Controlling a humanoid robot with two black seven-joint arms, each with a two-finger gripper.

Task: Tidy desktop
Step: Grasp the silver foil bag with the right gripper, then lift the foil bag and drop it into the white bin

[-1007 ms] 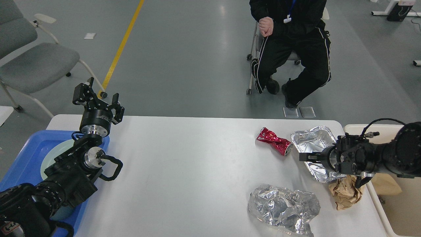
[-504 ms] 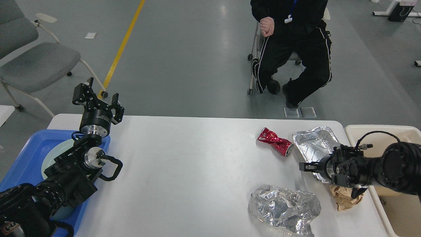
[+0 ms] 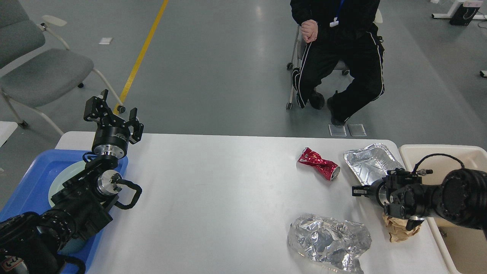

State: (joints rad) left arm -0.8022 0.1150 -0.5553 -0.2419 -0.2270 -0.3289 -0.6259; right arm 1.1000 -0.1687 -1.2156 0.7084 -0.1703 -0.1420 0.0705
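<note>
The white desktop (image 3: pixel 220 190) carries litter on its right side: a crushed red can (image 3: pixel 319 164), an empty foil tray (image 3: pixel 371 161), a crumpled foil sheet (image 3: pixel 329 241) and a brown paper wad (image 3: pixel 399 228). My right gripper (image 3: pixel 357 190) points left at the foil tray's near edge and looks shut on it; the tray sits tilted, its near part hidden behind my wrist. My left gripper (image 3: pixel 114 114) stands open and empty, raised over the table's far left corner.
A beige bin (image 3: pixel 418 152) stands just off the table's right edge. A blue tray (image 3: pixel 30 179) holding a pale plate (image 3: pixel 68 171) lies under my left arm. Beyond the table are a seated person (image 3: pixel 338 57) and a grey chair (image 3: pixel 38 72).
My right gripper has moved down, and the foil tray has shifted slightly right, toward the bin. The left arm has not moved.
</note>
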